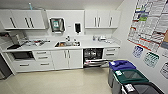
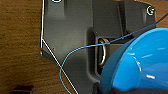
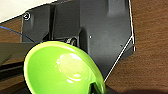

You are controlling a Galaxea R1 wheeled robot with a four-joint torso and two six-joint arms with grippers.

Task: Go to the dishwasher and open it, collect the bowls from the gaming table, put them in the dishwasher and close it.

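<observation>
Two bowls ride with us: a blue bowl (image 2: 140, 62) at our left wrist, a green bowl (image 3: 62, 70) at our right one. Each seems held at its rim, but we cannot tell how the fingers stand. The dishwasher (image 1: 93, 58) lies ahead, slightly right, under the counter (image 1: 50, 46), its door (image 1: 94, 63) already folded down toward us. The posters (image 1: 147, 22) carry writing too blurred for reading.

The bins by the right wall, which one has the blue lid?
The farthest bin, nearest the open dishwasher. The middle bin has a green lid and the closest bin a black one.
</observation>
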